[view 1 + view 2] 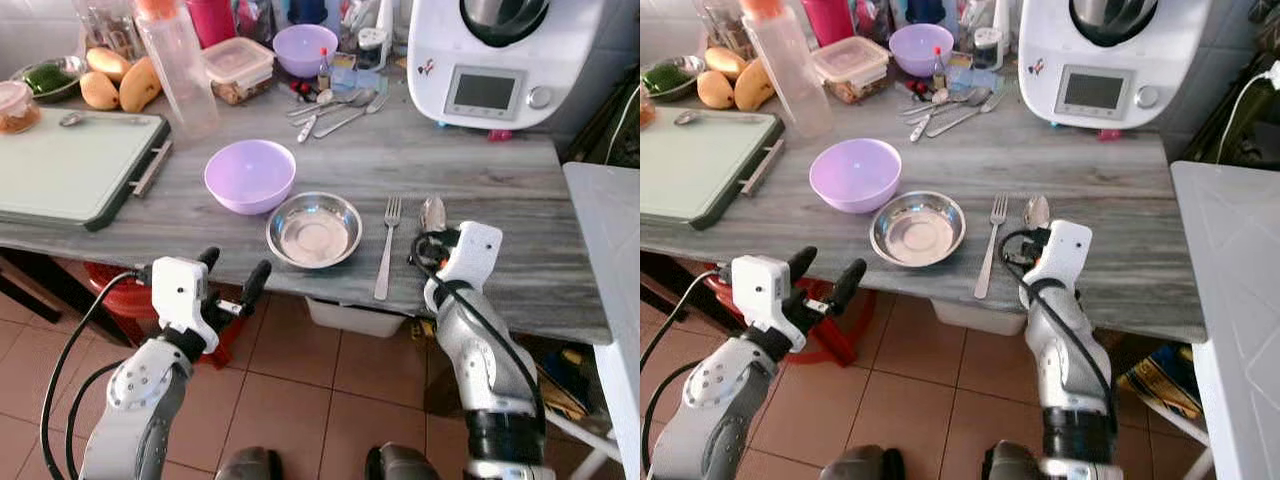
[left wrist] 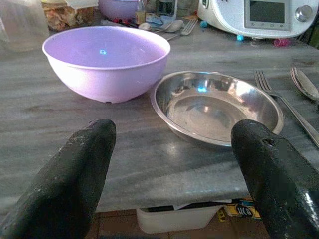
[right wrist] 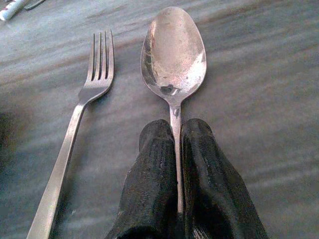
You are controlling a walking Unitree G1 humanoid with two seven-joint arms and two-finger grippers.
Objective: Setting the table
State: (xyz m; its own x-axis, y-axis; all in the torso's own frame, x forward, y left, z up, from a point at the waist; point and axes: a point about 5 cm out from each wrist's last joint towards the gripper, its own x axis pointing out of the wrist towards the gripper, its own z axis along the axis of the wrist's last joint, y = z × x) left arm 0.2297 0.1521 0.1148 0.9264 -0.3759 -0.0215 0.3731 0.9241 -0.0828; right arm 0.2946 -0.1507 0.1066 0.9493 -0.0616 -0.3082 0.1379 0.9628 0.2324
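Grey wood-grain tabletop (image 1: 470,170) carries, in the head views, a shallow round steel dish (image 1: 314,229) near its front edge, with a lilac plastic bowl (image 1: 250,175) just behind and to the left of it. Right of the dish lies a steel fork (image 1: 388,246), tines pointing away from the robot, and just right of that a steel spoon (image 1: 433,212) whose handle runs back under the right gripper (image 1: 440,246). The left gripper (image 1: 232,276) hovers just in front of the table's front edge, above the height of the tabletop, its two black fingers spread apart. From the left wrist, those fingers (image 2: 75,179) stand wide, framing the lilac bowl and the steel dish beyond. From the right wrist, the two black fingers (image 3: 152,184) are pressed together on the spoon's thin handle, the bowl of the spoon resting face up on the tabletop beside the fork.
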